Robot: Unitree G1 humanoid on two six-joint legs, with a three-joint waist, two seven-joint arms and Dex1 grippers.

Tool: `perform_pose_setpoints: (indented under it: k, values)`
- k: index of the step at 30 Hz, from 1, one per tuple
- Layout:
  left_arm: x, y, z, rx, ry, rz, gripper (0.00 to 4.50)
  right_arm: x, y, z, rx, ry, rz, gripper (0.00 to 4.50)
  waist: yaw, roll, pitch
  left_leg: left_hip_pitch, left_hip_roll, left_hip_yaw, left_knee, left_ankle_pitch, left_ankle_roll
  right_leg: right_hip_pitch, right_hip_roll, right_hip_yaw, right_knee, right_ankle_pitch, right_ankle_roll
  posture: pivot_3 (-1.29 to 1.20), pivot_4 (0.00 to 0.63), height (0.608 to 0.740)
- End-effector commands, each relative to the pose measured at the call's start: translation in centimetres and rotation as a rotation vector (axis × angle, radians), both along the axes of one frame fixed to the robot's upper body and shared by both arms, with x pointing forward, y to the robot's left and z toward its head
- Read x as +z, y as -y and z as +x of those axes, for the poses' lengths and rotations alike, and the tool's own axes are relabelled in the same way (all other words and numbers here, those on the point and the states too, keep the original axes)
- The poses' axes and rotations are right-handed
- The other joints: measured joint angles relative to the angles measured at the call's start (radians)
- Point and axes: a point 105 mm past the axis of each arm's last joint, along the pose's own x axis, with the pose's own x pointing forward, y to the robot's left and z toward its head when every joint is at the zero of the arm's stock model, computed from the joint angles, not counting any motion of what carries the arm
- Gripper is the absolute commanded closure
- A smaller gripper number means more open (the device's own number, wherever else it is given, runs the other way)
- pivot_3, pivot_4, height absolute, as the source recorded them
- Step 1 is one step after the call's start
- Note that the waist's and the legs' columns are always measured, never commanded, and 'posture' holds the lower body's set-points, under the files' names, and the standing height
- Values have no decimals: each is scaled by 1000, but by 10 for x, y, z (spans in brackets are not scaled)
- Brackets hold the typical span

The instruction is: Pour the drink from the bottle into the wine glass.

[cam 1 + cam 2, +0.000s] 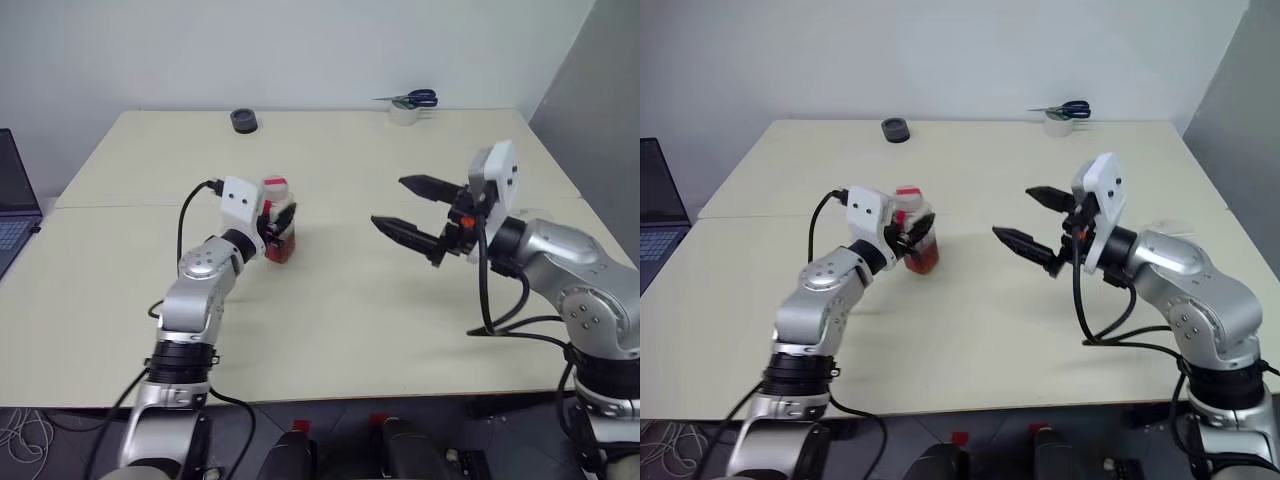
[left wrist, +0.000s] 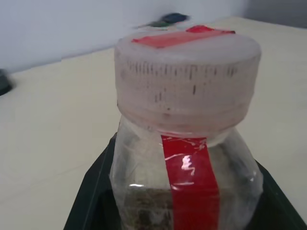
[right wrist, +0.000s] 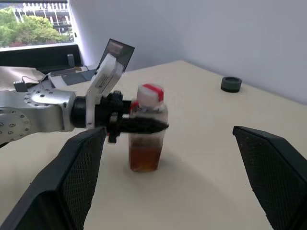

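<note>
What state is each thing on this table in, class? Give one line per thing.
bottle: upright, capped, partly full, gripped
drink: fills the bottle's lower part
left gripper: shut on the bottle
right gripper: open, empty, above the table
scissors: lying on the tape roll

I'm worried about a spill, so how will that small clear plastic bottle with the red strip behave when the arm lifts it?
The small clear plastic bottle with the red label strip looks only about a third full of amber drink, so probably light. Its thin walls may flex under the left gripper shut on it. The cap is on, so tilting shouldn't spill yet.
</note>
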Motion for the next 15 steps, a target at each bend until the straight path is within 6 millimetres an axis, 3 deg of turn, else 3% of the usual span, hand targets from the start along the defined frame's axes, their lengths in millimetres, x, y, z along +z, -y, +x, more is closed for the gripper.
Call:
perform_pose_setpoints:
  k: [1, 8, 15]
  values:
    - [39, 39, -35, -338, 78, -6, 2682, 19, -3, -1, 20, 52, 53, 0, 0, 0, 0, -1, 0, 0, 0, 0, 0, 0, 0, 0, -1, 0, 0, 0, 150, 740]
    - [55, 67, -58, -589, 66, -45, 2682, 25, -17, -10, 100, 32, 83, 0, -4, 0, 0, 0, 1, 0, -1, 0, 0, 0, -1, 0, -1, 0, 0, 0, 150, 740]
    - [60, 68, -70, -767, 3, -8, 2682, 36, -19, -25, 195, -25, 109, 0, -6, 0, 0, 0, 1, 0, -1, 0, 0, -1, 0, 0, -1, 0, 0, 0, 150, 740]
